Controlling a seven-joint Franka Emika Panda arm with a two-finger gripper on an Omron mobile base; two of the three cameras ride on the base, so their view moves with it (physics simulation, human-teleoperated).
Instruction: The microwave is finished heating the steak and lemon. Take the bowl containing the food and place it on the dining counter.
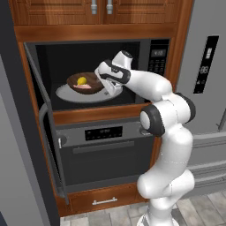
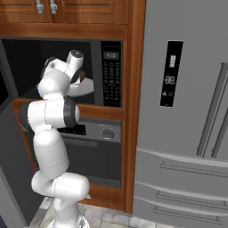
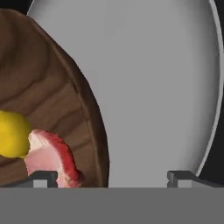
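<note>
The microwave (image 1: 154, 55) stands open. On its white turntable plate (image 1: 70, 95) sits the dark brown bowl (image 1: 92, 79), holding the yellow lemon (image 1: 81, 80) and the pinkish steak (image 1: 82, 88). My gripper (image 1: 111, 89) reaches into the cavity at the bowl's right side. In the hand view the gripper (image 3: 111, 178) is open, and its fingertips (image 3: 43, 178) straddle the bowl's rim (image 3: 99, 144). One tip sits over the steak (image 3: 52, 157) beside the lemon (image 3: 12, 133), the other over the plate (image 3: 166, 87). The dining counter is out of view.
The microwave door (image 1: 40, 119) hangs open at the left, reaching down past the oven (image 1: 106, 154) below. A steel fridge (image 2: 187, 111) stands to the right. Wooden cabinets (image 1: 97, 11) are above. The button panel (image 2: 111, 73) is at the cavity's right.
</note>
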